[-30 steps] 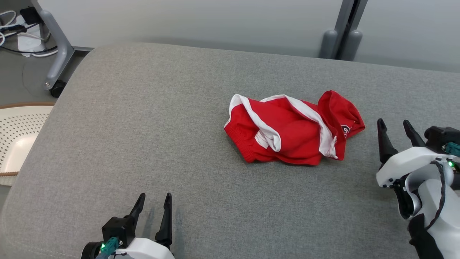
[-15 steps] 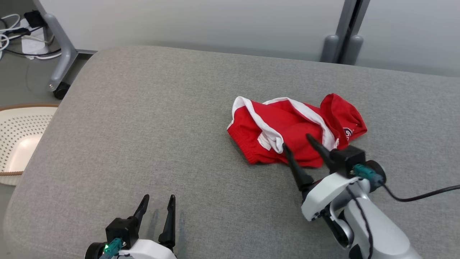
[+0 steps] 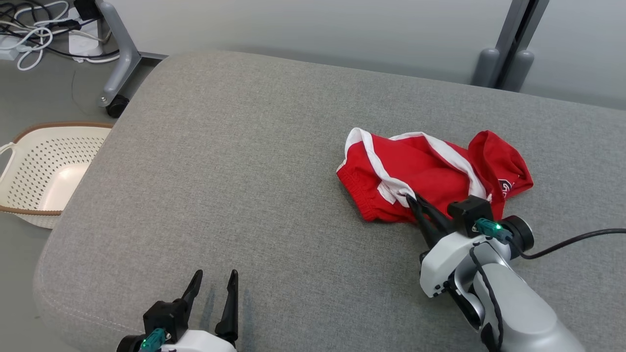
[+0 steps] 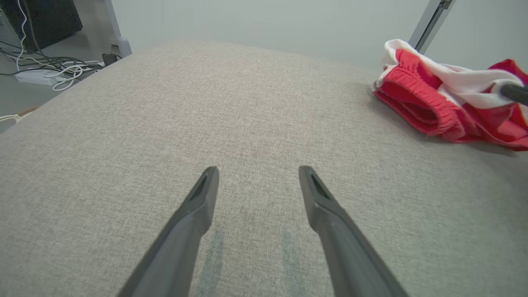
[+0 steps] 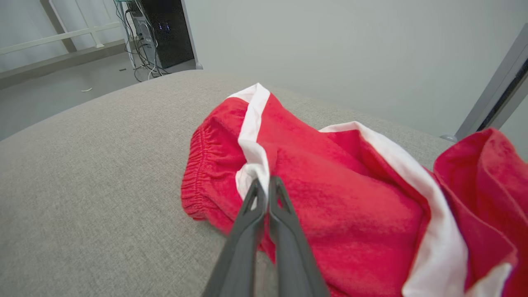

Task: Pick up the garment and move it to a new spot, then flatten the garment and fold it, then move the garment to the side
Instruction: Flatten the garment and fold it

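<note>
Around the broad grey woven-fabric cushion, a cream perforated plastic basket is seen on the floor off its left edge. A tangle of white and black cables is seen beyond its far left corner, beside a grey metal leg on a black caster, and a grey upright post stands behind its far edge. A black cable is trailed over the cushion's right part from the right wrist. A crumpled red cloth garment with white bands is laid on the right half of the cushion, towards its far edge. The right gripper is set at the garment's near side. Its jaws are drawn almost together, and a fold of the white band is caught between the tips, with the gathered elastic waistband just beside them. In the head view, part of the garment's near hem is covered by that gripper's black block. The left gripper is held low over the cushion's front left part, well apart from the garment, its jaws spread wide with bare grey fabric seen between them.
</note>
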Motion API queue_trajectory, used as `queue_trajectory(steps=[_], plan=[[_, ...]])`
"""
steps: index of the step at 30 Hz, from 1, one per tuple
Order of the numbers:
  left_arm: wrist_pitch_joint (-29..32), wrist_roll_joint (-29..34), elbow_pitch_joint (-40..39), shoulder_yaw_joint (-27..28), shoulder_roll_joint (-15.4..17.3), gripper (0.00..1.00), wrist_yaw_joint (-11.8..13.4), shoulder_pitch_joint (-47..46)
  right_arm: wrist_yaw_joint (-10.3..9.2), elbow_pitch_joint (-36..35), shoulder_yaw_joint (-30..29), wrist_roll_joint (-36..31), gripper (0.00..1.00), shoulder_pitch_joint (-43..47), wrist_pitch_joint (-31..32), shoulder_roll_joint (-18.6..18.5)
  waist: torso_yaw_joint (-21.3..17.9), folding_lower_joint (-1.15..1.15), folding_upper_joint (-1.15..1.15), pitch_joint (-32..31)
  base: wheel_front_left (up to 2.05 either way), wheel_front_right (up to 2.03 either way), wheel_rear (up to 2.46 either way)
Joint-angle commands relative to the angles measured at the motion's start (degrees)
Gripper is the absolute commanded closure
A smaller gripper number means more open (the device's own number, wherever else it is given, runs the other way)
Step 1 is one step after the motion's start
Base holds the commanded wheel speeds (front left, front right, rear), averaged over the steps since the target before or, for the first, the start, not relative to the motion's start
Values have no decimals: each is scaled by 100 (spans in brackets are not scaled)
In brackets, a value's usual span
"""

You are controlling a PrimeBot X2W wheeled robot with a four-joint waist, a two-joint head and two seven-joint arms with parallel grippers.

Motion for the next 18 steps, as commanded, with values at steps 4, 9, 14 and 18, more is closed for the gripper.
queue_trajectory(steps=[4,9,14,18], plan=[[-26,-39,-28,30,24,0,49,-18,-2,134,-159,-217,100,-178,3,-96,-36,0,0,-19,0,0,0],[-26,-11,-32,103,24,0,33,105,-2,-245,-386,-318,100,-366,3,-449,-334,0,0,-239,0,0,0],[-26,7,-32,159,20,0,-4,177,-2,-787,-360,-410,100,-537,3,-1029,-751,0,0,-474,0,0,0],[-26,-24,-20,145,24,0,-4,227,-3,-1190,-115,-335,100,-562,73,-1545,-1042,0,0,-525,0,0,0]])
